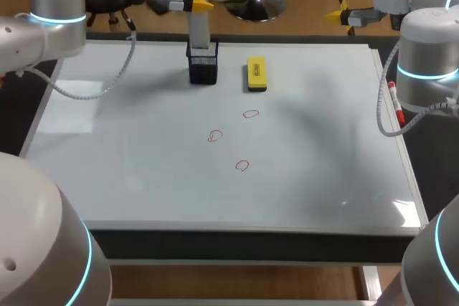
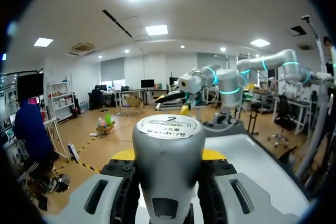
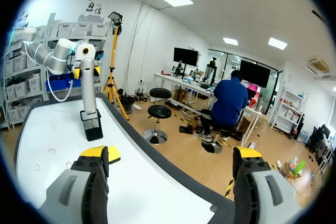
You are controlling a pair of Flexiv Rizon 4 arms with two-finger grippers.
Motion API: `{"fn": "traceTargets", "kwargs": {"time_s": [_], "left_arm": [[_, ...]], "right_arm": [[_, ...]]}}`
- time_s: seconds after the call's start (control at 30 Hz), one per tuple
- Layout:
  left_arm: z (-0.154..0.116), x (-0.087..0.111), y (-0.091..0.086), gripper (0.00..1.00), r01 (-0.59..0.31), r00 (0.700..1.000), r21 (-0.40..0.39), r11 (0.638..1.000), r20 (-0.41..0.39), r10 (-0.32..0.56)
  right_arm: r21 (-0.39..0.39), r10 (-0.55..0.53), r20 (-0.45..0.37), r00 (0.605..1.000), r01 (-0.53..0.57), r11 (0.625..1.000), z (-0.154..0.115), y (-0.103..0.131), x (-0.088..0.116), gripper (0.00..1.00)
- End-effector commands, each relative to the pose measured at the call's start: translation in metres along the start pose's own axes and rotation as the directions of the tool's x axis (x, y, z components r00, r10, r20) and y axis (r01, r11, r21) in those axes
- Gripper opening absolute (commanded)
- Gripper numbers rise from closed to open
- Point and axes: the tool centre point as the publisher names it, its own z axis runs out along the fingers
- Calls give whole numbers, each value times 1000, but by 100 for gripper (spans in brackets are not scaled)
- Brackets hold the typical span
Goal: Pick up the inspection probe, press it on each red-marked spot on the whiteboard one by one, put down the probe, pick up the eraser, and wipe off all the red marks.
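This is a robotics lab, shown by 2 grey robot arms with glowing cyan rings, the left arm [image 1: 44, 1] at upper left and the right arm [image 1: 428, 42] at upper right, flanking a tabletop whiteboard [image 1: 143, 177] bearing 3 red circles [image 1: 215, 136].

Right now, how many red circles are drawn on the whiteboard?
3. The far circle lies just in front of the yellow eraser, the left circle sits nearer and leftward, and the near circle is closest to the front edge of the whiteboard. None looks hidden.
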Motion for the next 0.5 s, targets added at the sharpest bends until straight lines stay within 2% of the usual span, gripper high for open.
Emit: {"fn": "traceTargets", "kwargs": {"time_s": [0.03, 0.17, 0.5], "left_arm": [[-10, 4, -13, 0, -6, 1000, -17, 1000, 30, 6], [-22, 4, -18, 0, -2, 996, -16, 1000, 87, 3], [-65, 10, -15, 0, 11, 972, -19, 1000, 234, -6]], "right_arm": [[0, 0, -1, 1000, 0, 1000, 0, 0, 0, 100], [0, 0, -1, 1000, 0, 1000, 0, 0, 0, 100], [0, 0, -1, 1000, 0, 1000, 0, 0, 0, 100]]}}
